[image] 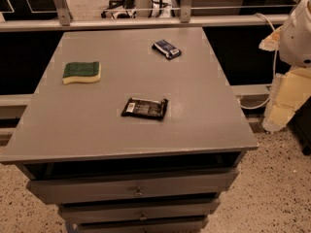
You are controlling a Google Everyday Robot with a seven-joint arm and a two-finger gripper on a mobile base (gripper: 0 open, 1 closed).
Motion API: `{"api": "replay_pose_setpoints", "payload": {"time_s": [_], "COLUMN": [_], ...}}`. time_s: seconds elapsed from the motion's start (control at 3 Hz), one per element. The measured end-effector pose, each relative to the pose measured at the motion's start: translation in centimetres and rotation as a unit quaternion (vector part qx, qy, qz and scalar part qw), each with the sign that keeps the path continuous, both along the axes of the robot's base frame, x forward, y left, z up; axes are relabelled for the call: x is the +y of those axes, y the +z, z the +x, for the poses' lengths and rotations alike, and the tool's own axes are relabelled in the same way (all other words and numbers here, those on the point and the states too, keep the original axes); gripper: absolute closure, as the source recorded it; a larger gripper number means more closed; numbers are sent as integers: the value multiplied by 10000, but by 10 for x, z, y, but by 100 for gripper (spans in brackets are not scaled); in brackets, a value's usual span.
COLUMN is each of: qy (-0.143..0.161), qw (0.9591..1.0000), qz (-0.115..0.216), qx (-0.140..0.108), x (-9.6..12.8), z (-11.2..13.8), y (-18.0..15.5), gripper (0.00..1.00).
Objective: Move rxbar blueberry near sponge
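The rxbar blueberry (166,48), a small dark blue wrapped bar with white patches, lies flat near the far edge of the grey table (204,110), right of centre. The sponge (81,72), green on top over pale yellow foam, lies on the left side of the table, well apart from the bar. My gripper is open and in view. Its pale yellow fingers show below a white rounded part of my arm (297,30) at the right edge, beyond the table and clear of both objects.
A larger black wrapped bar (145,108) lies at mid-table toward the front. Drawers (138,191) sit under the tabletop. A rail (146,22) runs behind the table. The pale yellow blocks (287,98) at right are padding on my gripper, and a cable runs along my arm.
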State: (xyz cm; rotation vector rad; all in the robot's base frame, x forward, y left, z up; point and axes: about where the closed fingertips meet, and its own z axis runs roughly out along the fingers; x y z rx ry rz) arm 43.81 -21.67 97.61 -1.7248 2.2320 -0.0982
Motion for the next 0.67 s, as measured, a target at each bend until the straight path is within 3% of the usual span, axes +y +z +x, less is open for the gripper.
{"api": "replay_pose_setpoints", "payload": {"time_s": [0.33,0.67], "qy": [-37,-499], "qw": [10000,9947], "qz": [65,873], "qx": [-16,-196], "x": [0,-2], "z": [1,12], "y": [0,-3], "gripper": [0,0]}}
